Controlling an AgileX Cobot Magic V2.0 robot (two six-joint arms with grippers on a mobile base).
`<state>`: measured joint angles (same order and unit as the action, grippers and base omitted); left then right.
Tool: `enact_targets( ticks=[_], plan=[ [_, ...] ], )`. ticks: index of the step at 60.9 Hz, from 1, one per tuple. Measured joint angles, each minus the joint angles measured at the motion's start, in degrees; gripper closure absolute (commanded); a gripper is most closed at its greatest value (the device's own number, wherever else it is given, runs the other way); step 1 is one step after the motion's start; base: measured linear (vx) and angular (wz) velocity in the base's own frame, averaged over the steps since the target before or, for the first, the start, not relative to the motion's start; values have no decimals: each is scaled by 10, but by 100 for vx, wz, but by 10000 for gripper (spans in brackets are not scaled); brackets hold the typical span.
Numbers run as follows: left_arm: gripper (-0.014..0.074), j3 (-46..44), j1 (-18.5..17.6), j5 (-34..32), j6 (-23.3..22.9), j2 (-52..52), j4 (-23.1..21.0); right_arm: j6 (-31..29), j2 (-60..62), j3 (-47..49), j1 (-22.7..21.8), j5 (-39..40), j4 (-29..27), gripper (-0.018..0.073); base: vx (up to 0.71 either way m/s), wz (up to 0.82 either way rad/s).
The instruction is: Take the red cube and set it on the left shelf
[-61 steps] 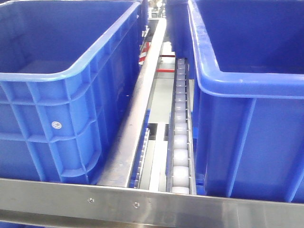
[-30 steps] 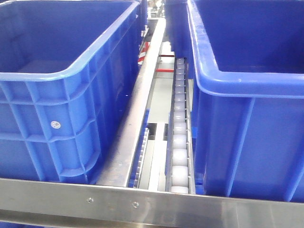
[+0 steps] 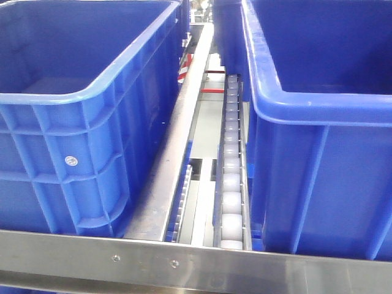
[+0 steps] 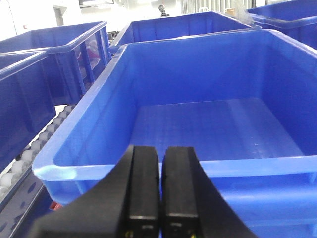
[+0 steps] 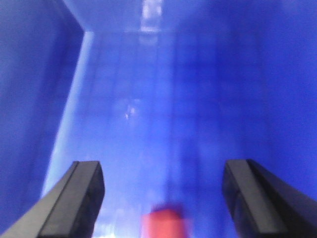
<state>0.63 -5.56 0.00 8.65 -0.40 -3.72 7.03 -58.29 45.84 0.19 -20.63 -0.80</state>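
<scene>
The red cube point(image 5: 165, 224) lies on the floor of a blue bin point(image 5: 148, 99), blurred, at the bottom of the right wrist view. My right gripper point(image 5: 163, 191) is open, its two dark fingers spread wide with the cube between and just below them, not touching it. My left gripper point(image 4: 160, 163) is shut with nothing between its pads, held in front of the near rim of an empty blue bin point(image 4: 163, 166). No gripper and no cube appear in the front view. The left shelf is not identifiable in any view.
Two large blue bins point(image 3: 73, 98) point(image 3: 318, 104) stand either side of a roller conveyor track point(image 3: 231, 153). A steel rail point(image 3: 184, 260) crosses the front. More blue bins point(image 4: 59, 54) stand behind in the left wrist view.
The front view shifts very slightly; nothing else visibly moves.
</scene>
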Motion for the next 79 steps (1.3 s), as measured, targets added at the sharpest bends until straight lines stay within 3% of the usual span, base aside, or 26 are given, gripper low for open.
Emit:
enact_targets(
  ticks=[7,13,16,25,37,79],
  plan=[
    [491,0,0,0,0,0,0,0,80,-36,0,-5,0,241,-1,-6],
    [491,0,0,0,0,0,0,0,178,-82,0,-12,0,531,0,0],
    [491,0,0,0,0,0,0,0,238,-108,0,-22,0,482,0,0],
    [491,0,0,0,0,0,0,0,408,-169,0,-57,0,510,0,0],
    [491,0,0,0,0,0,0,0,535,-210,0,-90,0,510,-2,10],
    [491,0,0,0,0,0,0,1,561,-220,0,-103,0,510,0,-2]
  ],
)
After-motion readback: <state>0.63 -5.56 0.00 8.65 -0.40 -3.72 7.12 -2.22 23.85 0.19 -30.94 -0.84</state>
